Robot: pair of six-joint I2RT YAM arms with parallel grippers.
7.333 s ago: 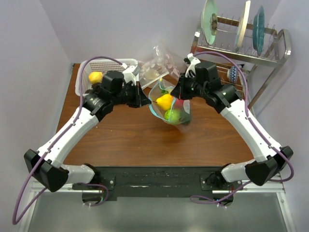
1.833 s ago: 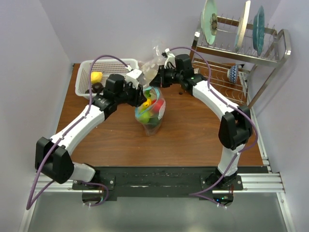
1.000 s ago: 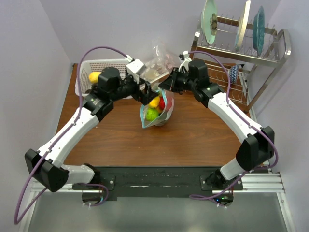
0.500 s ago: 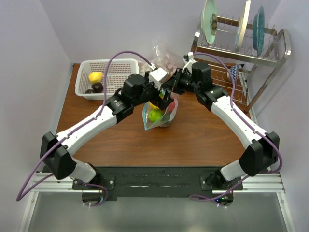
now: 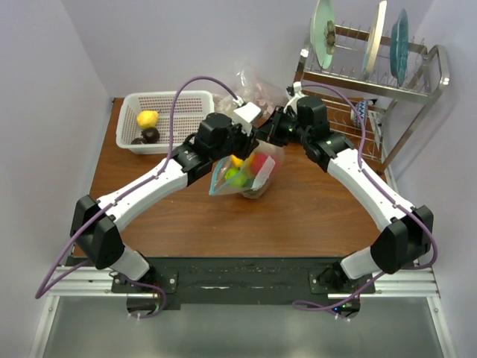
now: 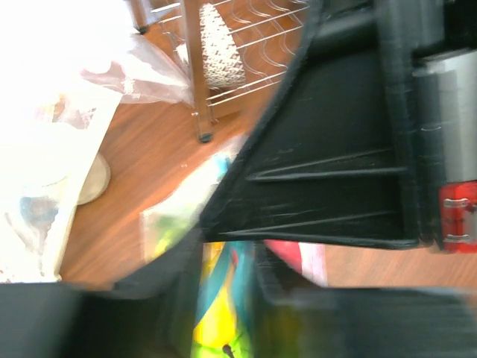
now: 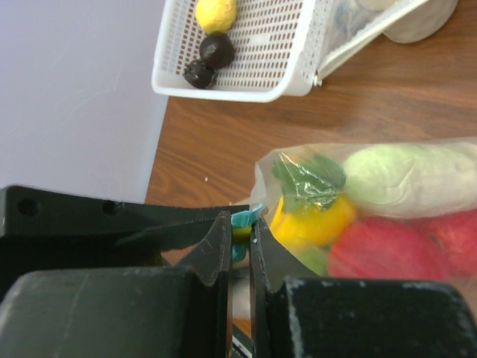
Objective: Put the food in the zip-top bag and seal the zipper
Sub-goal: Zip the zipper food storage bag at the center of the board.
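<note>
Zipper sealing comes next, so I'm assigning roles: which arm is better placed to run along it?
Probably left. The right pincer is shut on the zipper, anchoring the zip-top bag; the left pincer appears to straddle the blue strip beside it, free to slide.

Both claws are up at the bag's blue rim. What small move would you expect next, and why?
Probably the left gripper pinches the zipper: the right gripper clamps that strip, it runs between the left fingers, and the food sits inside the zip-top bag.
</note>
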